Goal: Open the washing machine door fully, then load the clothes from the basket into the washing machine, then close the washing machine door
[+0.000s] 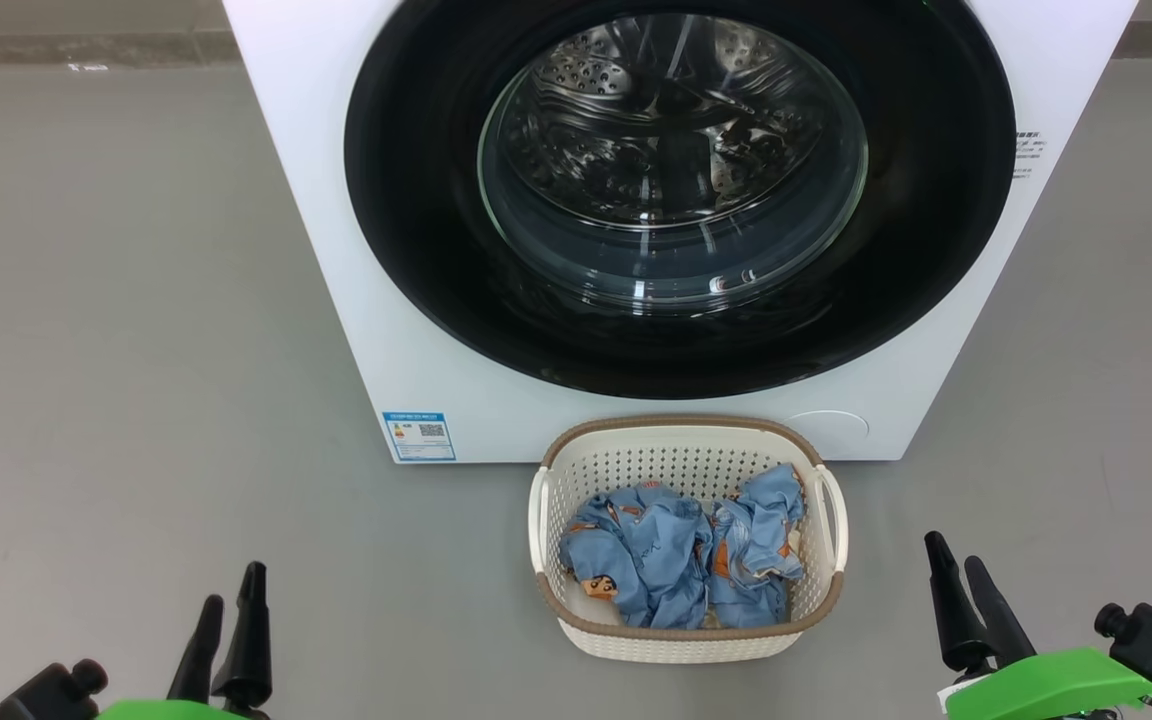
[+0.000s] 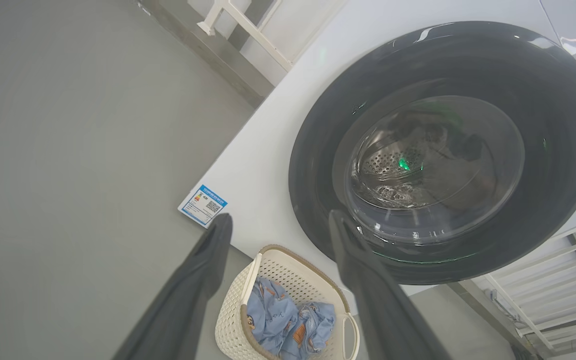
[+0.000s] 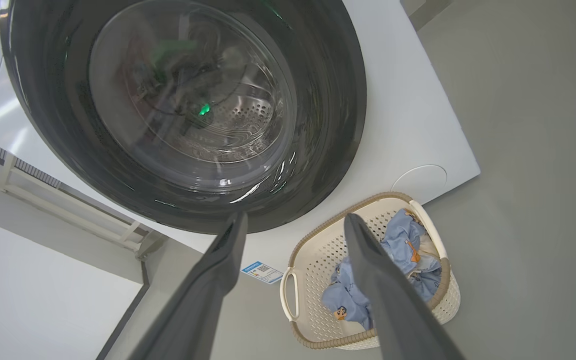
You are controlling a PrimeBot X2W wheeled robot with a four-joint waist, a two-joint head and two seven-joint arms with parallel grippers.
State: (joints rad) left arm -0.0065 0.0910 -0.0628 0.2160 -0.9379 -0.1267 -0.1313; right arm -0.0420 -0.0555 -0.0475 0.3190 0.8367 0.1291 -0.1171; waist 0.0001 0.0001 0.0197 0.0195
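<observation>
I have the left end effector [image 1: 233, 590] low at the head view's lower left and the right end effector [image 1: 953, 552] at its lower right. Both point their dark fingers [image 2: 188, 285] forward, spread apart.

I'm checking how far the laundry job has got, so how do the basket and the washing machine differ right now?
The basket is small, cream and open-topped; the washing machine is a big white box with its door shut. The basket holds the blue clothes; the washing machine's drum, seen through the glass, looks bare. Both stand on the grey floor.
</observation>
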